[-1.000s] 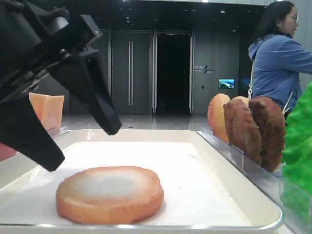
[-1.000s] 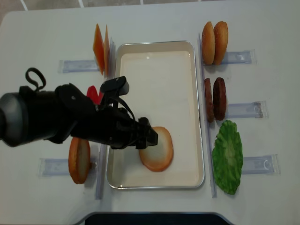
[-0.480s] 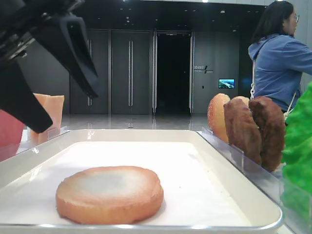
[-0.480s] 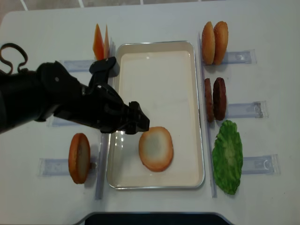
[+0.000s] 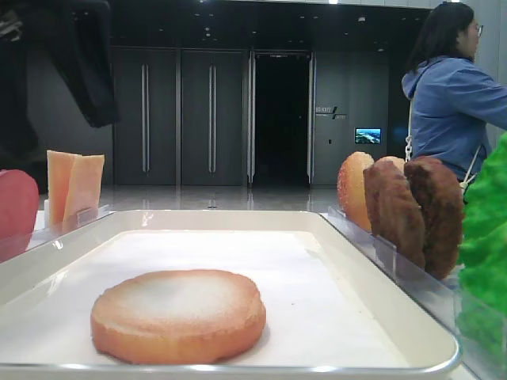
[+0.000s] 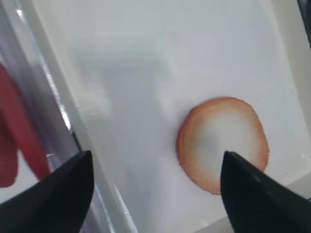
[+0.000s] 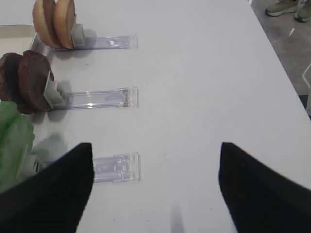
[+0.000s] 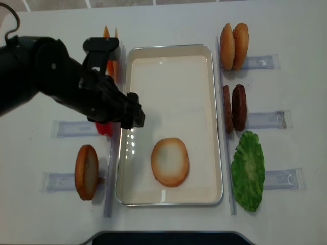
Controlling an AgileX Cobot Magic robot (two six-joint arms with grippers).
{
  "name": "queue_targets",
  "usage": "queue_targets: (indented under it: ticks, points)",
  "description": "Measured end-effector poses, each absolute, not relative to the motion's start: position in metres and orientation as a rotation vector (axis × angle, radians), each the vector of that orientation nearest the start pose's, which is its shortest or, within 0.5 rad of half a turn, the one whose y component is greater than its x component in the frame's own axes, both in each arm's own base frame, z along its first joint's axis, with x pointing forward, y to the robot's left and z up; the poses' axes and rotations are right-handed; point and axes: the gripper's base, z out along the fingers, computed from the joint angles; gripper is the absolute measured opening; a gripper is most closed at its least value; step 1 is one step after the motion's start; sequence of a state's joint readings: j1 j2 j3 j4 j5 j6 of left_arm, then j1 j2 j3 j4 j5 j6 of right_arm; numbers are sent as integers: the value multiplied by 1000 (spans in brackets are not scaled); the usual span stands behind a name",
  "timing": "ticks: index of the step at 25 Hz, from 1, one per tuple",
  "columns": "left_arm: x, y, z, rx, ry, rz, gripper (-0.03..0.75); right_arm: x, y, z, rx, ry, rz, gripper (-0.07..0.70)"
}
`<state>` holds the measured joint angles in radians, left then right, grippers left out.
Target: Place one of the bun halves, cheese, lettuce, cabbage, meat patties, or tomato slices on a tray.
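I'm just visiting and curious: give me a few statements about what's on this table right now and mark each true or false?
1. A bun half lies flat on the tray. True.
2. The left gripper is clamped on that bun half. False: its jaws are open and empty, above the tray's left edge.
3. The lettuce lies on the tray. False: it is on the table to the tray's right.
4. Two meat patties stand on edge right of the tray. True.
5. The right gripper holds nothing. True.
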<state>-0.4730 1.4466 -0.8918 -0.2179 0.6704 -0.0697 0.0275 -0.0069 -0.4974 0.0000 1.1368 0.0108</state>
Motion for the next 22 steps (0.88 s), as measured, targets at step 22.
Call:
queue_targets:
  ticks: [22]
  points:
    - [227, -18, 275, -77, 2780, 86, 601, -9, 0, 270, -18, 2116, 23, 536]
